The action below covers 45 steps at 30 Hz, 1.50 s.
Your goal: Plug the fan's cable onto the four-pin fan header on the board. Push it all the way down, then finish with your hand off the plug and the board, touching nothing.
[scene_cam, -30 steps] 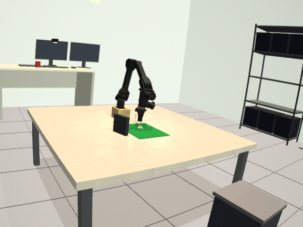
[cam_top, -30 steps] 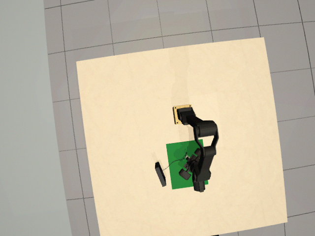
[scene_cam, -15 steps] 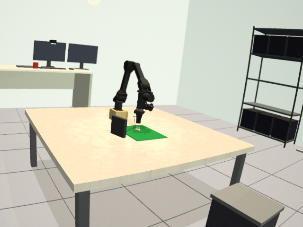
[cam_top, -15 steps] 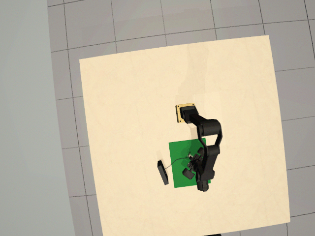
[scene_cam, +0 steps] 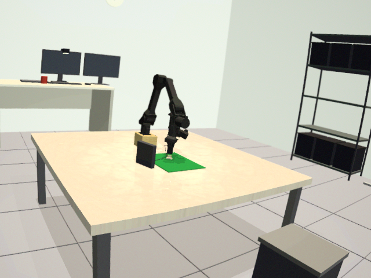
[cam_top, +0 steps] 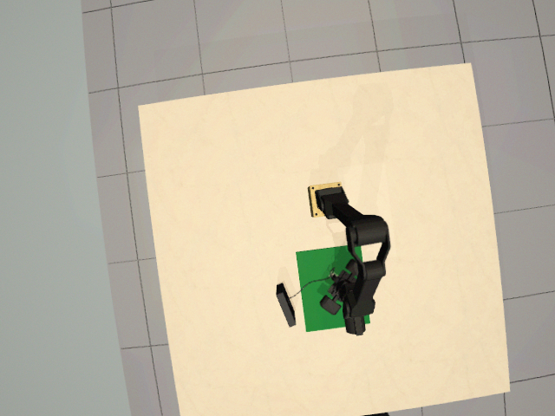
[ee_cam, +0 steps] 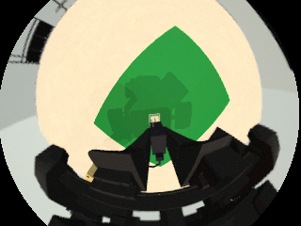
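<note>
Your worktop [cam_top: 232, 147] [scene_cam: 179, 185] [ee_cam: 71, 71] carries the board [cam_top: 316, 313] [scene_cam: 182, 165] [ee_cam: 188, 80], with the fan [cam_top: 285, 305] [scene_cam: 145, 154] standing beside it. The claw [cam_top: 334, 278] [scene_cam: 169, 153] [ee_cam: 156, 130] is over the board, nearly closed — gripping the plug [ee_cam: 158, 140], its cable [cam_top: 310, 282] [scene_cam: 160, 158] [ee_cam: 154, 166] trailing back. The pale header [cam_top: 332, 274] [scene_cam: 169, 157] [ee_cam: 157, 119] lies right at the fingertips, just past the plug's front end; you can't tell whether they've mated, so check alignment before pressing down.
</note>
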Each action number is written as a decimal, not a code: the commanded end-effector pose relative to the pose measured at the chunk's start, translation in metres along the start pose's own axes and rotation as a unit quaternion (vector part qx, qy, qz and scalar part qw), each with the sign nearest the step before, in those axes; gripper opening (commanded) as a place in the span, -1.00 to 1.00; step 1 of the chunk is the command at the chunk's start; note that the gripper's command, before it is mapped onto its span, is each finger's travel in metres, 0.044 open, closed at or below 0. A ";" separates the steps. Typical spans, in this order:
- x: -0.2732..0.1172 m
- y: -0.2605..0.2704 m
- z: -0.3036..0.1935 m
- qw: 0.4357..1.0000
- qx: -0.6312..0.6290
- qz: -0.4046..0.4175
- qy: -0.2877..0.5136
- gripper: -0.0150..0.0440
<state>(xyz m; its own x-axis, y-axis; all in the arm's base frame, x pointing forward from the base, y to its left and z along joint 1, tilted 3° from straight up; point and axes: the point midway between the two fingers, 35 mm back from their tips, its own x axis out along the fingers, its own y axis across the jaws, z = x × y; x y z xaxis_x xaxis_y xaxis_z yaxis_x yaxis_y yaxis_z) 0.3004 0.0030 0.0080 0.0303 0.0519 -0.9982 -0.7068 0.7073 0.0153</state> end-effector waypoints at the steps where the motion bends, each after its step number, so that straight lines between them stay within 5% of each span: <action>1: 0.003 0.000 0.000 1.000 0.003 0.000 -0.002 -0.49; 45: 0.010 0.000 0.001 1.000 0.007 0.000 -0.002 -0.49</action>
<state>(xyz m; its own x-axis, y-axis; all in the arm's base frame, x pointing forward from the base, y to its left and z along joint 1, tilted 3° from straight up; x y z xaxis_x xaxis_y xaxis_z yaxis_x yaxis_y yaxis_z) 0.3010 0.0035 -0.0013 0.0306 0.0519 -0.9982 -0.7015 0.7125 0.0156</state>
